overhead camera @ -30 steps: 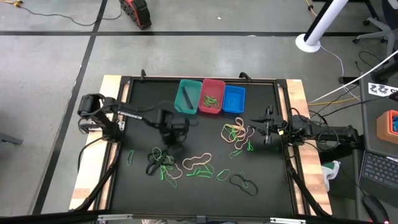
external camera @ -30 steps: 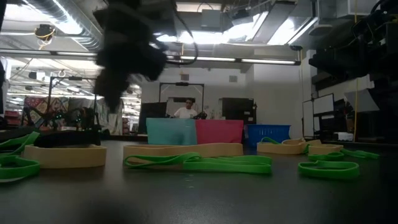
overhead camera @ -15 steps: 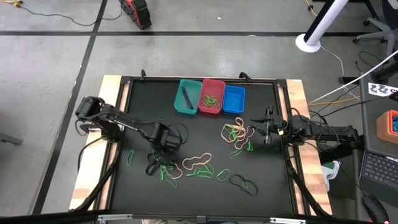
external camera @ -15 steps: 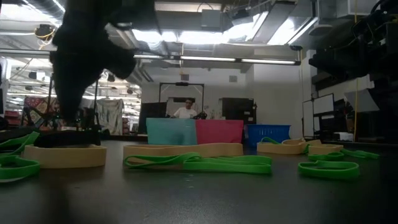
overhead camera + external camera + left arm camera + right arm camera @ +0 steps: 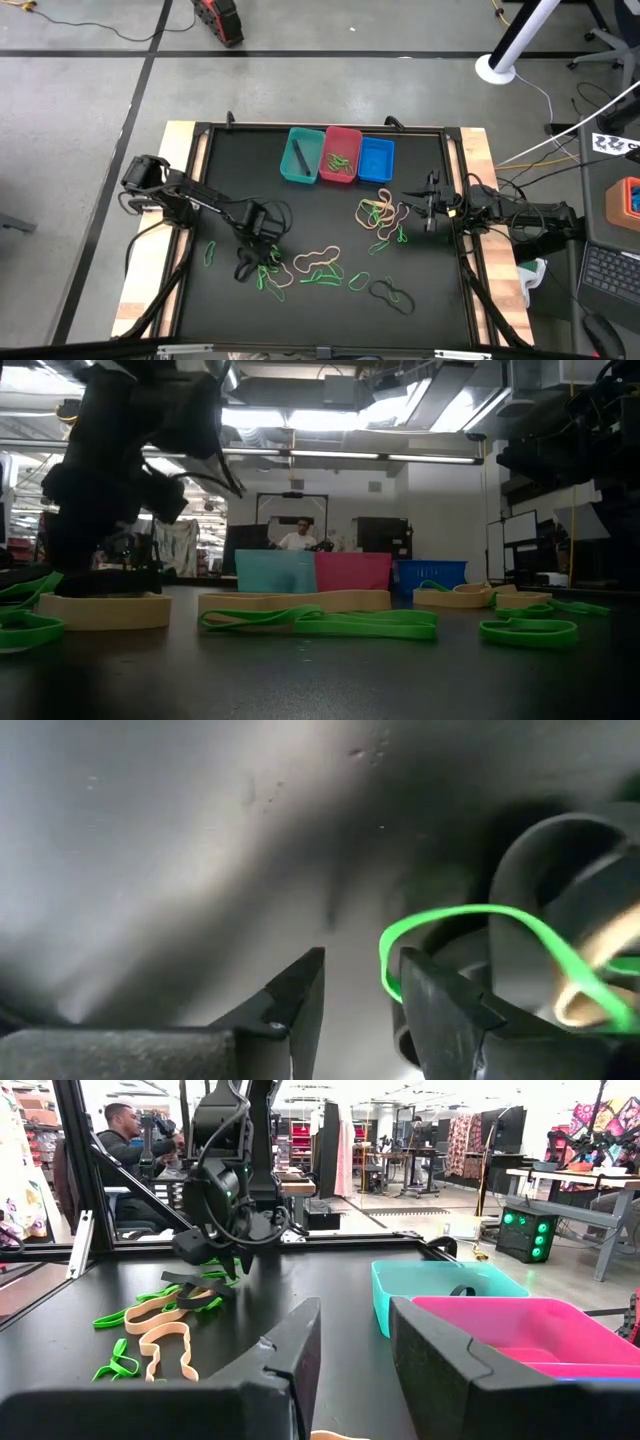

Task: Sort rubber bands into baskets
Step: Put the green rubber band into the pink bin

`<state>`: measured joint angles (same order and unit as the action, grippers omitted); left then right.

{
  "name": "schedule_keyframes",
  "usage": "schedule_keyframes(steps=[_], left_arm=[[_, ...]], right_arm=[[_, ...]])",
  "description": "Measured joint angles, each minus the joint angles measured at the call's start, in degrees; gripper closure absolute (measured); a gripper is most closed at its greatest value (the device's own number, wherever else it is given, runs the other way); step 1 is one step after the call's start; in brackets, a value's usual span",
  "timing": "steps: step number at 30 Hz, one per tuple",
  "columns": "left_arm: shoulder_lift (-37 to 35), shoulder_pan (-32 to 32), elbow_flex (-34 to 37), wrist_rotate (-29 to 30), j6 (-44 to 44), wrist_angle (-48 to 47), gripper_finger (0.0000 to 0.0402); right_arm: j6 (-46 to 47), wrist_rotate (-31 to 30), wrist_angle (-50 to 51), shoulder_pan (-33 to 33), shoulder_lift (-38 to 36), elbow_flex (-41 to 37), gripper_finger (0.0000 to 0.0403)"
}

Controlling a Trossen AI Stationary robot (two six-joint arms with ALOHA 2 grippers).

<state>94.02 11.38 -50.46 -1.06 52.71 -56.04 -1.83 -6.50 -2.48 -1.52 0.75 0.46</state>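
Green, tan and black rubber bands lie in a pile (image 5: 268, 268) at the near left, in a second cluster (image 5: 382, 218) at the right, and loose near the front (image 5: 390, 294). The teal (image 5: 300, 156), red (image 5: 340, 154) and blue (image 5: 376, 160) baskets stand in a row at the far edge. My left gripper (image 5: 254, 248) is open and low over the left pile, with a green band (image 5: 470, 935) beside one finger. My right gripper (image 5: 424, 206) is open and empty beside the right cluster. My left gripper: one fingertip (image 5: 420, 982) stands right at the loop end of the green band (image 5: 388, 960), which lies on the table. I cannot tell whether it touches the band. The fingers point down at the table.
The teal basket holds a black band (image 5: 301, 156) and the red one holds green bands (image 5: 338, 160). The black mat is framed by a rail (image 5: 200, 130). Cables (image 5: 520, 215) run off the right side. A person (image 5: 297, 538) sits in the room beyond the table.
My left gripper has gone toward the table's near edge and a little left, and has come down from the mid-table to just over the left pile of bands. The bands have stayed where they were.
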Motion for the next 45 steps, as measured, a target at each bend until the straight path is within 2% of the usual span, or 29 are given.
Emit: schedule_keyframes(steps=[5,10,12,18,28,33,42,45], left_arm=[[0.00,0.00,1.37,-0.73,-0.11,2.40,0.0292],[0.00,0.00,1.40,-0.98,-0.40,2.70,0.0374],[0.04,0.00,1.05,-0.94,-0.75,2.55,0.0393],[0.04,-0.71,-5.01,-0.02,-6.46,2.52,0.0397],[0.04,-6.72,-18.28,13.58,-19.39,5.02,0.0399],[0.04,-11.53,-19.69,19.90,-28.47,18.98,0.0399],[3.23,-20.42,-19.23,20.32,-44.80,51.59,0.0400],[5.71,-22.77,-19.23,20.24,-48.68,59.29,0.0399]], right_arm=[[0.00,0.00,0.00,0.00,0.00,-0.01,0.0281],[0.00,0.00,0.00,-0.01,0.00,0.00,0.0281],[0.00,0.00,0.00,-0.02,0.00,-0.01,0.0281],[0.00,-0.40,-0.02,-0.02,0.00,-0.01,0.0281],[0.00,-0.46,-0.02,-0.02,0.00,-0.01,0.0281],[0.00,-0.48,-0.04,-0.02,0.00,-0.01,0.0281],[0.00,-0.55,-0.04,0.00,0.00,-0.01,0.0281],[0.00,-0.44,-0.07,-0.01,0.01,-0.01,0.0281]])
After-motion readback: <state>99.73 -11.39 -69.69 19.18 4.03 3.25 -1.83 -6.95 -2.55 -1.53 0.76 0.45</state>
